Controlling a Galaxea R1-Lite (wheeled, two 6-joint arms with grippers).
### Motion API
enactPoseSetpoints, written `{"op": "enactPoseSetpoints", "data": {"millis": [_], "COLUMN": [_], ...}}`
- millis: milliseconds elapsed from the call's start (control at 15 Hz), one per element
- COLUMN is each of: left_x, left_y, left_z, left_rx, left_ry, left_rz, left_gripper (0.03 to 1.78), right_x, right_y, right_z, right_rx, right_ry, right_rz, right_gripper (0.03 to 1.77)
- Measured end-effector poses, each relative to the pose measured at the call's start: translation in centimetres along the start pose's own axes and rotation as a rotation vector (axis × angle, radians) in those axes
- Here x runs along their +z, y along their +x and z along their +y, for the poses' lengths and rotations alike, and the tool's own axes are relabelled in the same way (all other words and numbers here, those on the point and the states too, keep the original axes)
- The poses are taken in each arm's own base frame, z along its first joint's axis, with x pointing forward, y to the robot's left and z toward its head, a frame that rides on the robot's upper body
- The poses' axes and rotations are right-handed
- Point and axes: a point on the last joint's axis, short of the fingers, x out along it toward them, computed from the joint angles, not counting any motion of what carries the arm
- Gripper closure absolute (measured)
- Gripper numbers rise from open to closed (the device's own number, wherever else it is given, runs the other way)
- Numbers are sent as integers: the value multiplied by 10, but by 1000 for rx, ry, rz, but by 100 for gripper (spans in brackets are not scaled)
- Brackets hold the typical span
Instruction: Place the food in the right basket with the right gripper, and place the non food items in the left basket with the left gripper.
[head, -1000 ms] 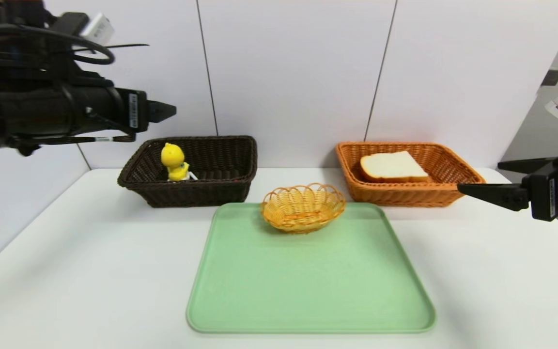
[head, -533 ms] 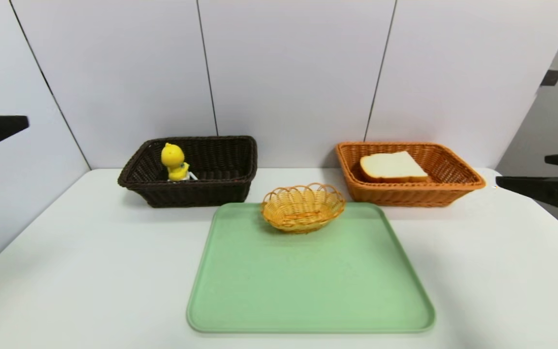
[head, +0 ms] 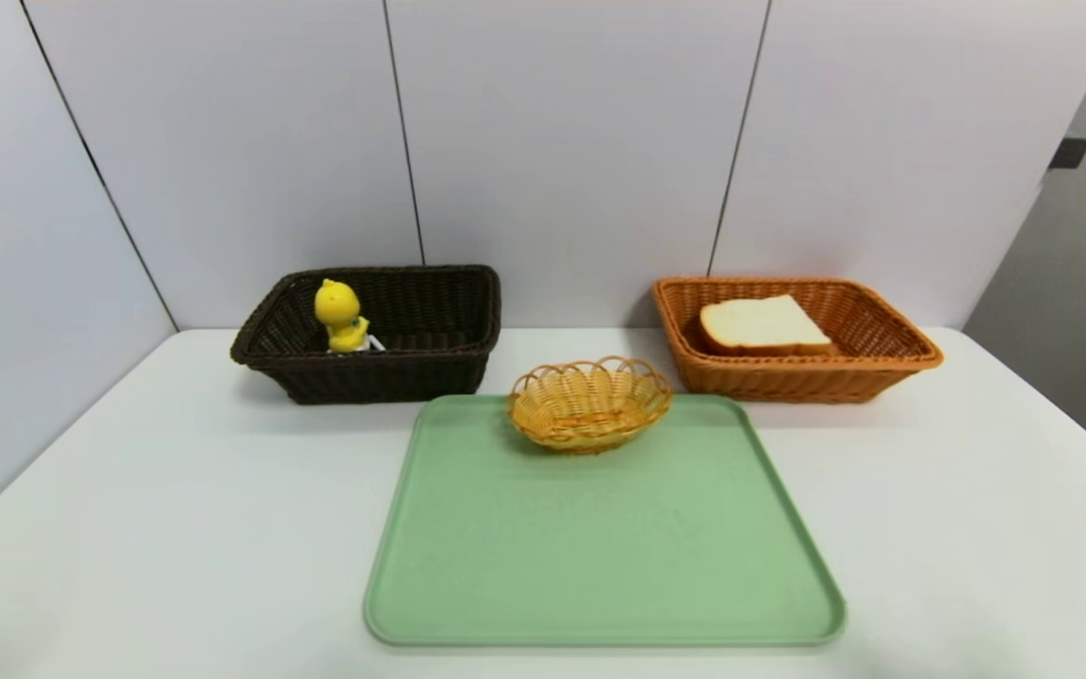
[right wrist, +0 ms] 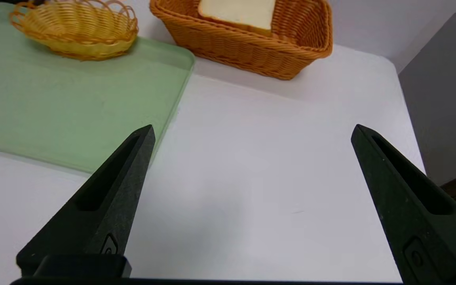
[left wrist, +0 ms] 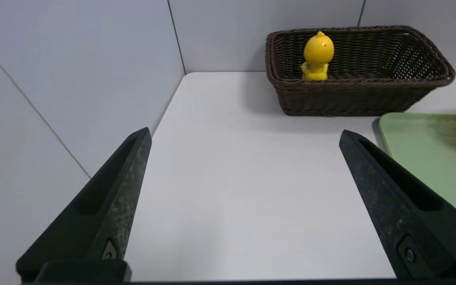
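White counter against pale panelled wall.
Thin dark vertical-ish seams on far wall; pale side wall at left; grey surface past counter's right edge, small dark fitting at far right; bright light, soft shadows on counter.

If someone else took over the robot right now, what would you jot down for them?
Left gripper: open, empty, over the table's left side.
Right gripper: open, empty, over the right side.
Done: yellow chick toy in the dark brown basket; bread slice in the orange-tan basket.
Left: nothing visible to sort on the green tray.
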Motion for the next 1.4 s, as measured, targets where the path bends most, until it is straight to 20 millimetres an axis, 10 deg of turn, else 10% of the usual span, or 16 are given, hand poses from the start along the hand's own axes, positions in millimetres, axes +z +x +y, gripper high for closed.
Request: {"op": "enactPoseSetpoints", "data": {"millis": [467, 867, 1400], "left_x": [-82, -95, -137], "left_y": [-49, -49, -18], "left_z": [-1, -2, -9], "left_rx": [-191, -192, -158], "left_ry": [52, 61, 47], "left_rz": [-53, -65, -104], "left_gripper": [12, 12, 12], "right_x": [-45, -42, -103], "right_y": [-20, -34, -31], "right_z": [18, 20, 27], "right_rx": [65, 219, -63], "right_ry": [42, 111, 6], "right_rz": [-356, -330, -422], "right_gripper": [9, 9, 9]}}
